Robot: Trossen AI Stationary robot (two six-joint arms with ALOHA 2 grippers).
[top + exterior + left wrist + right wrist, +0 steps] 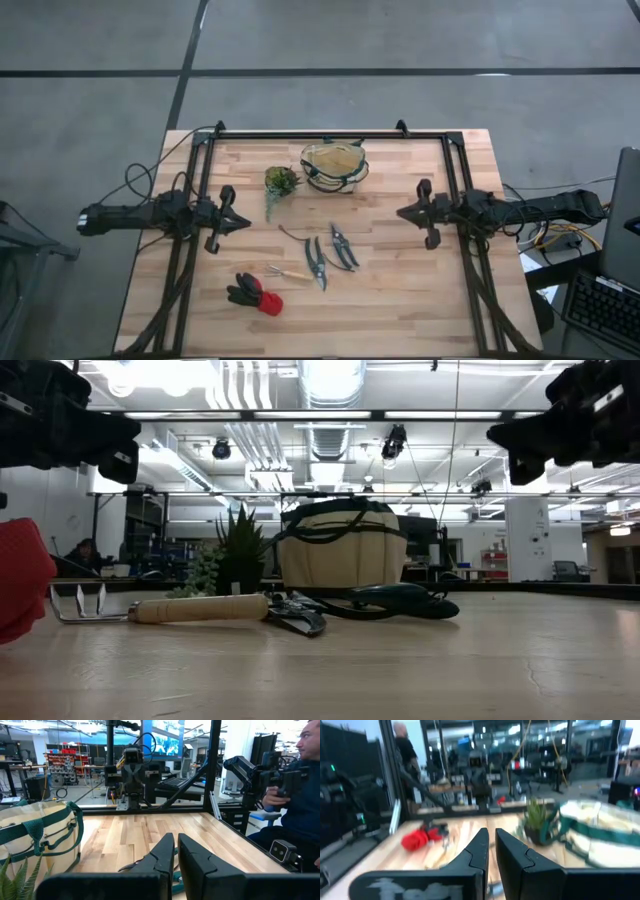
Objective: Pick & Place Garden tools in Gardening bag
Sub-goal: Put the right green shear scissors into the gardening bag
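Note:
The tan gardening bag (334,165) with dark green trim stands upright on its base at the table's far middle. Two grey-handled pruning shears (316,262) (343,246) lie flat at the table's centre. A thin wooden-handled hand tool (288,272) lies left of them, and the black-and-red gloves (255,293) lie nearer the front left. My left gripper (244,222) hovers shut left of the shears. My right gripper (402,212) hovers shut to their right. Both are empty and held above the table.
A small green potted plant (281,181) stands just left of the bag. A black frame (330,135) runs along the table's far edge and sides. A person sits beyond the table in the left wrist view (300,795); another stands in the right wrist view (402,750).

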